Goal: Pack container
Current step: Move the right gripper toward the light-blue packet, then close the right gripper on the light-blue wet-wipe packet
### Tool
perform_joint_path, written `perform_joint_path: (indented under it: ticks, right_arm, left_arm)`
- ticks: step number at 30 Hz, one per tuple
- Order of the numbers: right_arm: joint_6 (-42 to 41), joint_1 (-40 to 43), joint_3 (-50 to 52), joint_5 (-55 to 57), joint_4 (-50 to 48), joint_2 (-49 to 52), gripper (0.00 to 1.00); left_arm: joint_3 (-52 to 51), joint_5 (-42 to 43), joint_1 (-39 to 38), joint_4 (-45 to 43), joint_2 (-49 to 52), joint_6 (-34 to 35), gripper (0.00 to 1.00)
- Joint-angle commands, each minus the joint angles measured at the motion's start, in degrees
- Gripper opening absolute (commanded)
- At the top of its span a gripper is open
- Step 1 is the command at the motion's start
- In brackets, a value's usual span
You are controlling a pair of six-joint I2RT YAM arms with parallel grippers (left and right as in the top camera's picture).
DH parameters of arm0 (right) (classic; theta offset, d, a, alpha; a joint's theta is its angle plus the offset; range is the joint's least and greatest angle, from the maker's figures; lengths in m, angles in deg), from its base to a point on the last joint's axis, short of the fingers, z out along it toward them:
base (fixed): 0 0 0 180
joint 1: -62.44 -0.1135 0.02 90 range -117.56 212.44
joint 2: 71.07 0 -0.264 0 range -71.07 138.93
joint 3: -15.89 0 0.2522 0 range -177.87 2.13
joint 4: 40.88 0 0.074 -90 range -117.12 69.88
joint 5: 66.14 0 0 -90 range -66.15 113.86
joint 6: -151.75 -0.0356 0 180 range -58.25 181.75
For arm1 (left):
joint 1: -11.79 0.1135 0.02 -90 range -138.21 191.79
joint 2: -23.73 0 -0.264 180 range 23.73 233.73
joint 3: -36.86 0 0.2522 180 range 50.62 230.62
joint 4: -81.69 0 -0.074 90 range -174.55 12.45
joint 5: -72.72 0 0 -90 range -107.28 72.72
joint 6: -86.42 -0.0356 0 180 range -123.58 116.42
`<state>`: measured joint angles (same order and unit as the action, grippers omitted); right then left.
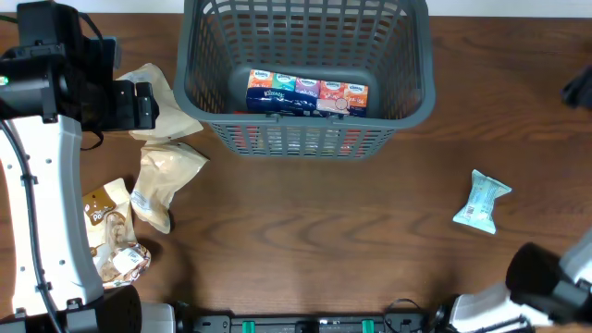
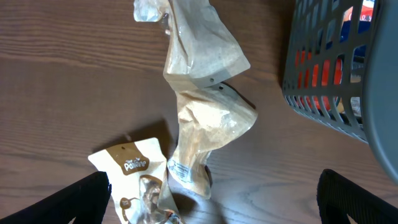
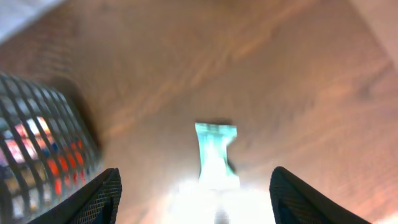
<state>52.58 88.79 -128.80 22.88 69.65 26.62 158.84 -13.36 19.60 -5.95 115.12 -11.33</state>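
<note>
Main worry on the left: grabbing two things at once, what with the beige pouches (image 2: 205, 118) lying crumpled and overlapped and a small snack bag (image 2: 130, 168) touching the lower one. Could also catch just a loose flap and drop it short of the basket (image 1: 305, 139), or clip the rim on the way over. On the right, blurry view, so hard to judge the line-up on the teal packet (image 1: 481, 202); flat and slick-looking, so probably prone to skidding across the table (image 1: 324, 240) rather than lifting. As for pose: left tool (image 2: 217, 196) hanging over the pouches, pointing down, fingers spread wide, nothing gripped. And right tool (image 3: 196, 199) angled toward the packet, framed between its fingers, likewise spread and empty, no contact. Basket sitting at the far side of the table, middle, just beside the pouches, with a row of tissue packs (image 1: 307, 95) on its floor.
</note>
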Motion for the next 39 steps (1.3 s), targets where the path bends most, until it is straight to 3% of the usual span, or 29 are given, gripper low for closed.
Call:
perform_joint_path:
  ticks: [1,11,13,15,16,18,23,26,39]
  right_arm:
    - [-2.51,0.24,11.15,2.93,-0.46,-7.85,0.66]
    - [1.9,0.24,54.49,2.91,-19.65,-31.61,0.71]
    - [3.3,0.24,61.02,2.84,-26.82,-35.12,0.89]
    - [3.72,0.24,65.88,2.56,-32.89,-37.03,0.99]
    - [3.67,0.24,67.63,2.38,-34.91,-37.35,0.99]
    - [3.67,0.24,71.14,1.2,-40.02,-37.18,0.99]
    - [-0.76,0.2,79.65,-1.84,-51.56,-33.55,0.88]
    - [-4.35,0.2,82.55,-1.86,-56.17,-28.02,0.9]
    - [-4.98,0.2,82.95,1.46,-63.21,-8.66,0.89]
  left_arm:
    - [0.37,0.22,0.09,0.15,-0.57,0.15,0.95]
    - [0.37,0.2,0.09,0.15,-0.57,0.15,0.95]
    - [0.37,0.2,0.09,0.13,-0.57,0.15,0.95]
    - [0.37,0.2,0.09,-0.02,-0.57,0.15,0.95]
    - [0.37,0.2,0.09,-0.04,-0.57,0.15,0.95]
    - [0.37,0.2,0.09,0.0,-0.57,0.17,0.95]
    - [0.37,0.22,0.09,0.2,-0.57,0.17,0.95]
    - [0.37,0.22,0.09,0.57,-0.57,0.42,0.95]
    - [0.37,0.2,0.09,1.64,-0.57,0.57,0.95]
